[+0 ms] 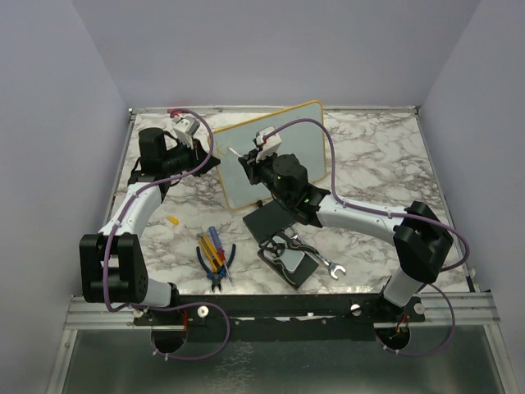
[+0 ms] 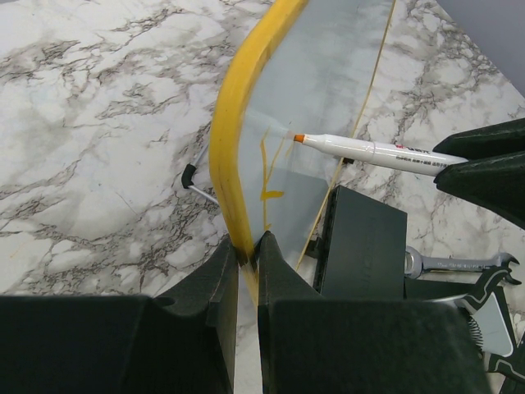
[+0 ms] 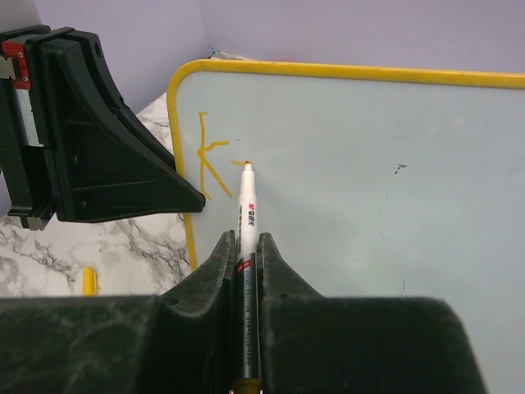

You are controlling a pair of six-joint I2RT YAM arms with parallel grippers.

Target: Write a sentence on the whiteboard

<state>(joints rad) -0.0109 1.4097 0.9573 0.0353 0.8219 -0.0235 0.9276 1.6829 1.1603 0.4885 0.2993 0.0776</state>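
The whiteboard (image 1: 299, 144) stands tilted on its edge near the back of the table, yellow frame all round. My left gripper (image 2: 248, 250) is shut on the frame at the board's left edge (image 1: 215, 160). My right gripper (image 3: 247, 240) is shut on a white marker (image 3: 245, 205) with an orange tip. The tip rests on the whiteboard (image 3: 369, 164) just right of an orange letter "K" (image 3: 209, 160), with a tiny fresh mark beside it. Of the sentence only this shows. From the left wrist the marker (image 2: 369, 150) points at the same strokes (image 2: 267, 168).
A flat black pad (image 1: 271, 222) lies below the board. In front of it are a grey block with black-handled pliers (image 1: 291, 263), a wrench (image 1: 328, 267), screwdrivers and blue pliers (image 1: 215, 261). A yellow cap (image 1: 172, 220) lies on the marble to the left.
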